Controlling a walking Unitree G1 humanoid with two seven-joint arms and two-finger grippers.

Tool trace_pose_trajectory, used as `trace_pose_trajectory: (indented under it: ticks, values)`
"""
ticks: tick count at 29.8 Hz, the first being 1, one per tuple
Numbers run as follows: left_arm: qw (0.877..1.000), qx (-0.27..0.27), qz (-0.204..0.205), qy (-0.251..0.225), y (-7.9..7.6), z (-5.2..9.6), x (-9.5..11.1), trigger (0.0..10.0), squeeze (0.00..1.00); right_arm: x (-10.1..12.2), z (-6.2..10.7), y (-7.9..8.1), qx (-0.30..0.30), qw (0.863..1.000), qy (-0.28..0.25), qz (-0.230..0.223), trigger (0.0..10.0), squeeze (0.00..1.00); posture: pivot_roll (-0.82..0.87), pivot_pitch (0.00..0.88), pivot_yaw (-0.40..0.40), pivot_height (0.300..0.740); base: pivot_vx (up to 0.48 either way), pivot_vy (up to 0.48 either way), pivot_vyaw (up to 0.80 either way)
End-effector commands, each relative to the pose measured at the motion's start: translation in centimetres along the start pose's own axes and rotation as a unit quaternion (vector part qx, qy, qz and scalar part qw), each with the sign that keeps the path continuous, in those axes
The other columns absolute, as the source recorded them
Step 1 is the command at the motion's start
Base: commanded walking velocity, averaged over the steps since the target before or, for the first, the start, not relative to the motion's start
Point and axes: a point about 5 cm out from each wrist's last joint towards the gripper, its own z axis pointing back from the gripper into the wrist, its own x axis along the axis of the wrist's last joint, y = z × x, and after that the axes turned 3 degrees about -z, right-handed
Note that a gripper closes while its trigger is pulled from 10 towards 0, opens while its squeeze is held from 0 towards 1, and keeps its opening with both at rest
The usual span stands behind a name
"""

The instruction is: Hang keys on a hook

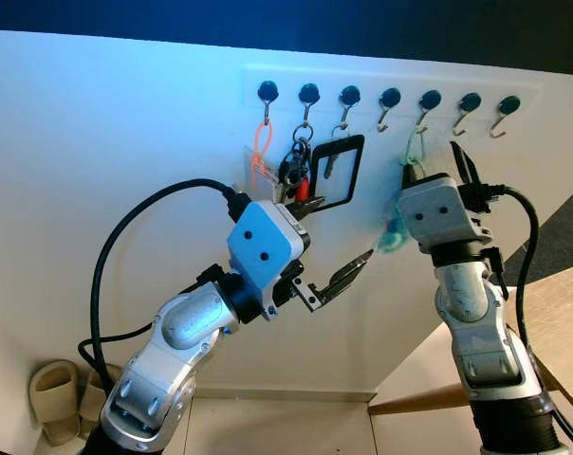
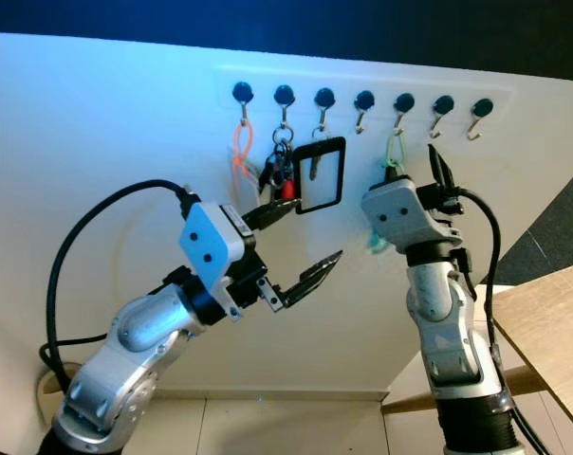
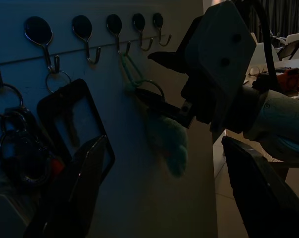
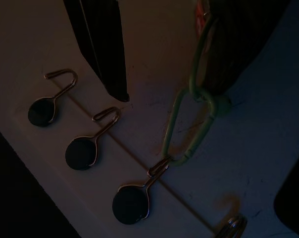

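Against the white wall, the right gripper has its jaws spread around the pale green carabiner, which hangs from a metal hook with a black round base; a teal fuzzy charm dangles below. The left gripper hovers with jaws wide apart and empty beside a black rectangular key frame.

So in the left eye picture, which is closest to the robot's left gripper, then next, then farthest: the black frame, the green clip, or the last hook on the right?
From the left gripper:
1. Black frame, just above it on the wall.
2. Green clip, farther right, by the right gripper.
3. Last hook, at the row's far right end.
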Motion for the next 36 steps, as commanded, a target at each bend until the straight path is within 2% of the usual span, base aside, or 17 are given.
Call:
trace_pose_trajectory:
  ticks: [1, 3, 11, 19, 21, 23, 24, 25, 26, 27, 29, 31, 32, 33, 34, 35, 36]
  values:
    - [1.000, -0.005, 0.005, -0.008, -0.3, -0.2, 0.2, 10.0, 0.00, -0.8, 0.2, 0.1, 0.006, 1.000, 0.019, 0.004, 10.0, 0.00, 0.06, 0.122, -0.079, 0.740, 0.000, 0.000, 0.00]
    - [1.000, -0.005, 0.004, -0.005, -0.3, -0.1, 0.0, 10.0, 0.00, -1.3, 1.0, 0.5, 0.008, 1.000, 0.022, -0.012, 10.0, 0.00, 0.06, 0.120, -0.077, 0.740, 0.000, 0.000, 0.00]
    - [0.999, 0.015, -0.006, 0.031, 0.0, 1.6, -2.0, 10.0, 0.00, -4.3, 7.1, 2.7, 0.053, 0.991, 0.052, -0.107, 10.0, 0.00, 0.06, 0.126, -0.070, 0.740, 0.000, 0.000, 0.00]
    - [0.999, 0.036, -0.011, 0.031, 0.3, 1.9, -2.5, 10.0, 0.00, -5.0, 8.9, 3.3, 0.062, 0.986, 0.065, -0.140, 10.0, 0.00, 0.06, 0.127, -0.064, 0.740, 0.000, 0.000, 0.00]
    - [0.998, 0.047, -0.012, 0.033, 0.3, 2.1, -2.9, 10.0, 0.00, -5.8, 10.0, 3.9, 0.066, 0.982, 0.085, -0.155, 10.0, 0.00, 0.06, 0.126, -0.063, 0.740, 0.000, 0.000, 0.00]
    - [0.995, 0.070, -0.007, 0.063, 0.2, 3.2, -4.9, 10.0, 0.00, -7.9, 12.0, 5.1, 0.087, 0.969, 0.148, -0.177, 10.0, 0.00, 0.07, 0.120, -0.063, 0.740, 0.000, 0.000, 0.00]
    - [0.995, 0.070, -0.007, 0.063, 0.2, 3.2, -4.9, 10.0, 0.00, -7.9, 12.0, 5.1, 0.087, 0.969, 0.148, -0.177, 10.0, 0.00, 0.07, 0.120, -0.063, 0.740, 0.000, 0.000, 0.00]
    - [0.994, 0.079, -0.005, 0.078, 0.1, 3.7, -5.8, 10.0, 0.00, -8.7, 13.0, 5.5, 0.092, 0.963, 0.175, -0.186, 10.0, 0.00, 0.07, 0.119, -0.063, 0.740, 0.000, 0.000, 0.00]
    - [0.986, 0.108, 0.017, 0.126, -0.3, 5.6, -8.5, 10.0, 0.00, -10.8, 15.5, 6.7, 0.109, 0.941, 0.252, -0.198, 10.0, 0.00, 0.06, 0.110, -0.061, 0.740, 0.000, 0.000, 0.00]
    - [0.986, 0.108, 0.017, 0.126, -0.3, 5.6, -8.5, 10.0, 0.00, -10.8, 15.5, 6.7, 0.109, 0.941, 0.252, -0.198, 10.0, 0.00, 0.06, 0.110, -0.061, 0.740, 0.000, 0.000, 0.00]
    - [0.969, 0.141, 0.043, 0.200, -1.0, 8.5, -12.1, 10.0, 0.00, -12.9, 18.4, 7.6, 0.127, 0.914, 0.332, -0.197, 10.0, 0.00, 0.06, 0.104, -0.059, 0.740, 0.000, 0.000, 0.00]
    - [0.961, 0.152, 0.053, 0.223, -1.3, 9.6, -13.1, 10.0, 0.00, -13.5, 19.2, 7.8, 0.129, 0.905, 0.356, -0.196, 10.0, 0.00, 0.06, 0.102, -0.058, 0.740, 0.000, 0.000, 0.00]
    - [0.945, 0.182, 0.070, 0.261, -1.5, 11.3, -14.9, 10.0, 0.00, -14.4, 20.4, 8.1, 0.128, 0.886, 0.397, -0.201, 10.0, 0.00, 0.07, 0.097, -0.057, 0.740, 0.000, 0.000, 0.00]
    - [0.945, 0.182, 0.070, 0.261, -1.5, 11.3, -14.9, 10.0, 0.00, -14.4, 20.4, 8.1, 0.128, 0.886, 0.397, -0.201, 10.0, 0.00, 0.07, 0.097, -0.057, 0.740, 0.000, 0.000, 0.00]
    - [0.933, 0.202, 0.081, 0.288, -1.8, 12.6, -16.0, 10.0, 0.00, -14.9, 21.2, 8.3, 0.128, 0.872, 0.426, -0.205, 10.0, 0.00, 0.07, 0.097, -0.057, 0.740, 0.000, 0.000, 0.00]
    - [0.880, 0.268, 0.129, 0.371, -2.6, 16.3, -19.2, 10.0, 0.00, -15.9, 23.1, 9.4, 0.144, 0.822, 0.501, -0.228, 10.0, 0.00, 0.07, 0.084, -0.052, 0.740, 0.000, 0.000, 0.00]
    - [0.880, 0.268, 0.129, 0.371, -2.6, 16.3, -19.2, 10.0, 0.00, -15.9, 23.1, 9.4, 0.144, 0.822, 0.501, -0.228, 10.0, 0.00, 0.07, 0.084, -0.052, 0.740, 0.000, 0.000, 0.00]
